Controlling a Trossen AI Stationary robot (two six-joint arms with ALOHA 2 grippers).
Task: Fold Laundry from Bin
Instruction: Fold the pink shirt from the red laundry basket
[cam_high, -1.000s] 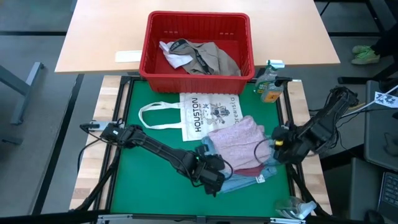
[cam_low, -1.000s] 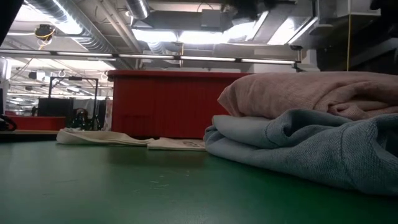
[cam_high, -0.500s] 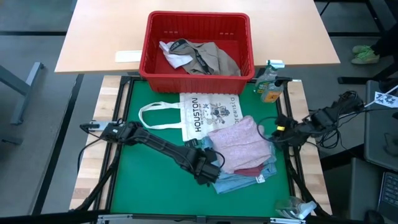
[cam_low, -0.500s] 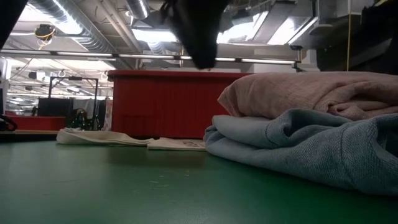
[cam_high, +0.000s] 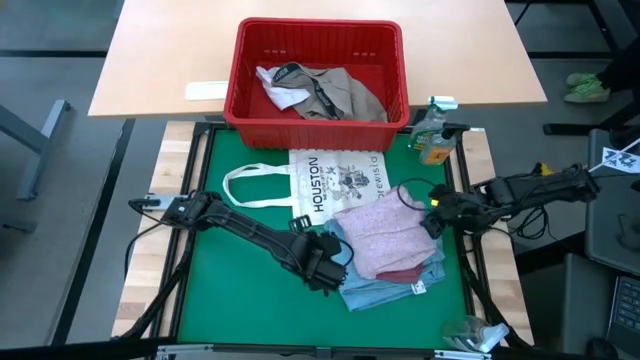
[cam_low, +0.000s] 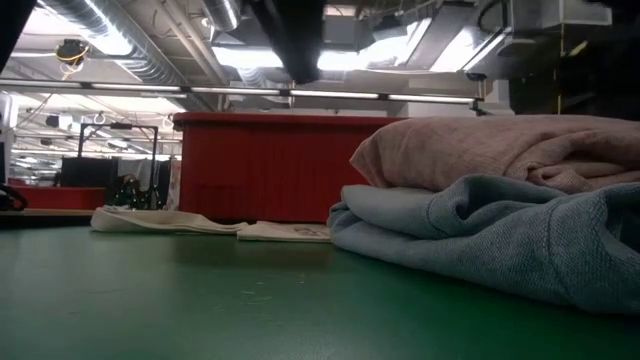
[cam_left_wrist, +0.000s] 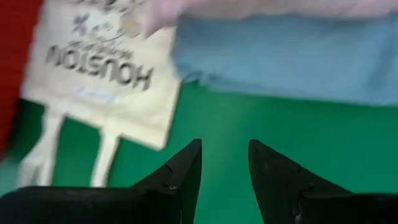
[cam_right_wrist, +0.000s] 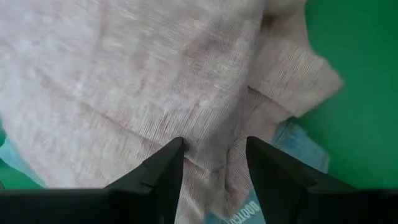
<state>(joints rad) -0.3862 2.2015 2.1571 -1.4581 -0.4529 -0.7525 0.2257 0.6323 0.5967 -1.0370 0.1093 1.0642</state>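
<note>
One "HOUSTON" tote bag (cam_high: 335, 184) beside laundry (cam_high: 385, 238)

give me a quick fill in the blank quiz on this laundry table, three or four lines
1. The pale pink garment lies on top of the light ____ garment.
2. The bin is coloured ____.
3. The tote bag is printed with the word ____.
4. The left tool has its fingers ____, holding nothing.

Missing words: blue; red; HOUSTON; open

Probably an industrial lab: exposed ceiling ducts (cam_low: 110, 45), strip lights (cam_low: 300, 58), open floor.
</note>
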